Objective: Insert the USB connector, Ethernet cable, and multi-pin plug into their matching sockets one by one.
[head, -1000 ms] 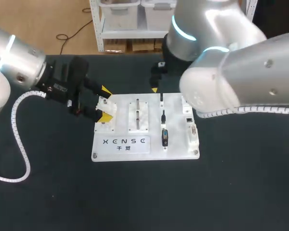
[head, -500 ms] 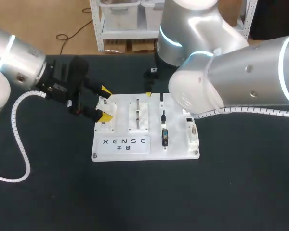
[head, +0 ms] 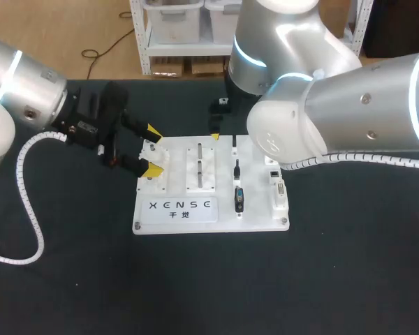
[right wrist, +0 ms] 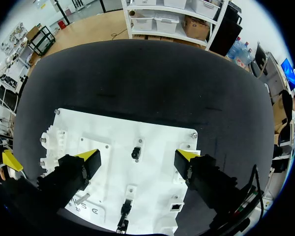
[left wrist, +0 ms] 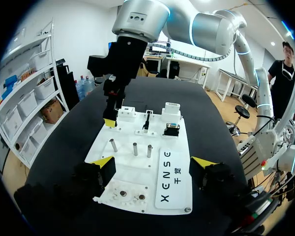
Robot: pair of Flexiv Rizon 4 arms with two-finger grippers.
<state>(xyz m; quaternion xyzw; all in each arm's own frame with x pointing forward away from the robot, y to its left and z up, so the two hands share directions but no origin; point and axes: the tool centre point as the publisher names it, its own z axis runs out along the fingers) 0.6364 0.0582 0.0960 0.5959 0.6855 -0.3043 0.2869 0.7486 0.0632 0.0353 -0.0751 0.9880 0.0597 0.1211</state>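
Right gripper [right wrist: 137,157]: jaws apart; it has shifted left along the far edge of the white plastic board [head: 258,218] and hovers above it.
Left gripper [left wrist: 154,163]: unmoved, jaws apart, one finger on either side of the board's left end.
Black plugs [head: 237,169]: parked in a row mid-board, seemingly untouched.
Meaning: probably lining up for the first pick.

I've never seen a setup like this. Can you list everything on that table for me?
table: one, black, under everything.
board: one, white, table's middle.
plugs: three, black, in a line on the board's right half.
sockets: at least two, white housings, board's right edge.
pegs: three, silver, upright on the board.
arms: two, silver, one from each side.
left end effector: black, yellow tips, open over the board's far left corner.
right end effector: black, yellow tips, open above the board's far edge.
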